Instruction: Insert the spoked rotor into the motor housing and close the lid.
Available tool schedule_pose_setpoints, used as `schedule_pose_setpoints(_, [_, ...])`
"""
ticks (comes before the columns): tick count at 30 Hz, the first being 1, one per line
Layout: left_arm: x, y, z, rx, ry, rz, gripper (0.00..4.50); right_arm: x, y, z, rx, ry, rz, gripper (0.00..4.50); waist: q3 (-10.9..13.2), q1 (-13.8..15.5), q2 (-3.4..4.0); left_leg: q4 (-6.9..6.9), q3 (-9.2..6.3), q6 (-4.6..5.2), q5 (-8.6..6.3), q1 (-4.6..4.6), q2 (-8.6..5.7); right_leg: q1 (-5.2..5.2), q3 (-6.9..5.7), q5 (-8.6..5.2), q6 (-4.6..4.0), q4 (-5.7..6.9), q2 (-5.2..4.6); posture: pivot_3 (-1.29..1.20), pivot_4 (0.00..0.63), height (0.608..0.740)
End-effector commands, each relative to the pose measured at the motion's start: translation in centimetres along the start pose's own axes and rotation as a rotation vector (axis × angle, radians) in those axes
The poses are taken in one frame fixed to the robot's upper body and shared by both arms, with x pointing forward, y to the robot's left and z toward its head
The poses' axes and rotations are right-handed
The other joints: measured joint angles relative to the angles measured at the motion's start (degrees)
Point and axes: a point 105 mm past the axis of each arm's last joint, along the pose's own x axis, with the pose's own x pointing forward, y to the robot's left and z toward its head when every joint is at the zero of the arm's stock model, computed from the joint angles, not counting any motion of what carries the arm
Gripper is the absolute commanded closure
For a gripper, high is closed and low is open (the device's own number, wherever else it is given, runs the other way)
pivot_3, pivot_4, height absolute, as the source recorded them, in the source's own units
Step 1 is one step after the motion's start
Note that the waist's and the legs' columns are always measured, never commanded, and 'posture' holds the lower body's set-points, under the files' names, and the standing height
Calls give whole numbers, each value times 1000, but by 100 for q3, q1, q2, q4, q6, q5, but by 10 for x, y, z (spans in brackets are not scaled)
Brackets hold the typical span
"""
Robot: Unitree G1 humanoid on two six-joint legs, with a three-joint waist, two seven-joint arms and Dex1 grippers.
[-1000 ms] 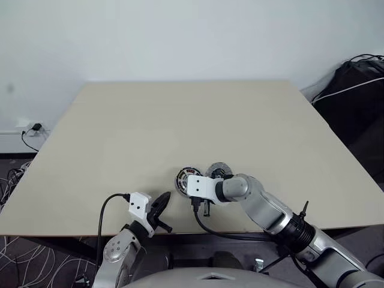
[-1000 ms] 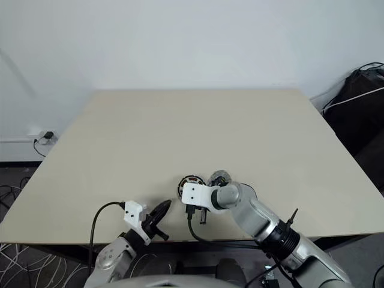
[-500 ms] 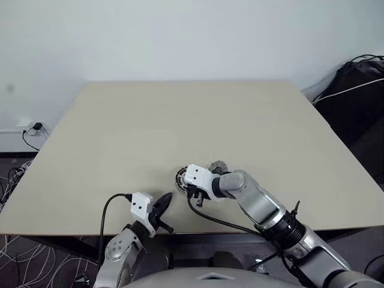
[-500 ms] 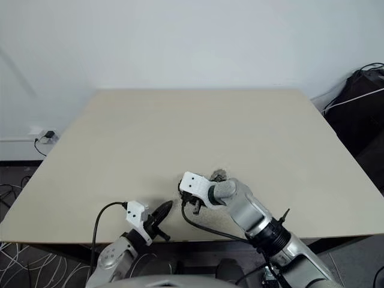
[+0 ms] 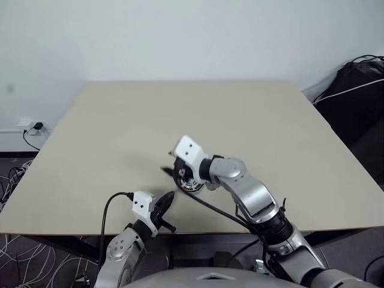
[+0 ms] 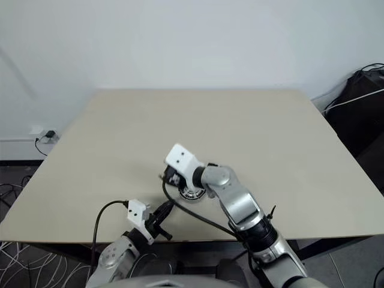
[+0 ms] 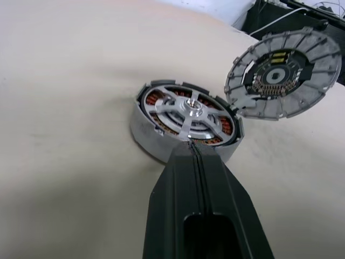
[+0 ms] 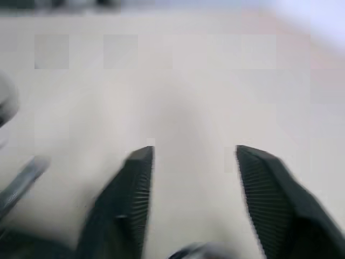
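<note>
On the beige worktop (image 5: 252, 120), near its front edge, lies the motor housing (image 7: 186, 125), a round grey case with copper-brown coils ringed inside its rim. The spoked rotor (image 7: 190, 111) sits inside it, its silver spokes and hub facing up and level with the coils. The lid (image 7: 284, 73) stands tilted just beside the housing, its lower edge at the housing's rim and its inner face (dark centre patch, small gold contacts) turned towards the camera on the left wrist.

The left hand (image 7: 195, 157) has its two black fingers pressed flat together with nothing between them; its tip points at the near side of the housing and lies close against the rim. In the head views it hangs at the front edge of the worktop (image 5: 163, 204).

The right hand (image 8: 191, 156) is raised above the worktop over the housing, its fingers (image 8: 132, 178) spread apart with bare worktop between them; it holds nothing. A black cable trails from its wrist down across the worktop.
</note>
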Motion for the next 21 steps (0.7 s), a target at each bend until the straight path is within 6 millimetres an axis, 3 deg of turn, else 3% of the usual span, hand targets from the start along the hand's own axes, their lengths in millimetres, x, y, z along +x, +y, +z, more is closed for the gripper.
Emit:
schedule_pose_setpoints(1, [2,-2,18,27,-58,-13,4500,-19,-41,5,-93,-23,-236,3445,0,-1,1,0,0,0,0,0,-1,0,0,0,0,0,-1,0,0,740])
schedule_pose_setpoints(4, [0,-2,19,46,-58,-15,4500,-37,-66,-16,-162,63,-380,4380,-1,2,3,-4,2,0,0,0,-3,-1,1,-1,-4,-2,-3,0,0,740])
schedule_pose_setpoints(8, [-1,-1,21,77,-62,-23,4500,-81,-93,-71,-280,306,-546,4463,-2,21,4,-10,4,0,0,-1,-3,-4,2,-9,-18,-3,-4,0,0,740])
schedule_pose_setpoints(11, [-2,-1,20,99,-58,-36,4500,-109,-86,-108,-268,459,-550,4463,-3,22,8,-10,10,2,0,-4,-4,-5,5,-12,-20,-4,-5,0,0,740])
schedule_pose_setpoints(14, [-2,-1,19,108,-49,-51,4500,-126,-58,-138,-171,560,-454,4463,-4,2,10,-9,12,2,-1,-1,-1,-2,7,-17,-23,-3,-4,0,0,740])
schedule_pose_setpoints(16, [-2,0,18,113,-42,-59,4500,-124,-33,-140,-82,534,-361,4463,-2,-14,13,-6,11,3,-1,2,2,2,7,-32,0,-3,-3,0,0,740])
schedule_pose_setpoints(18, [-1,0,17,120,-34,-70,4500,-116,-11,-130,1,436,-279,4463,4,-56,15,-3,13,2,-1,4,6,3,10,-35,4,-2,-2,0,0,740])
schedule_pose_setpoints(21, [0,1,17,126,-28,-81,4500,-105,-3,-110,69,286,-305,4463,9,-109,11,3,11,2,-1,10,17,13,10,-36,4,-1,-10,0,0,740])
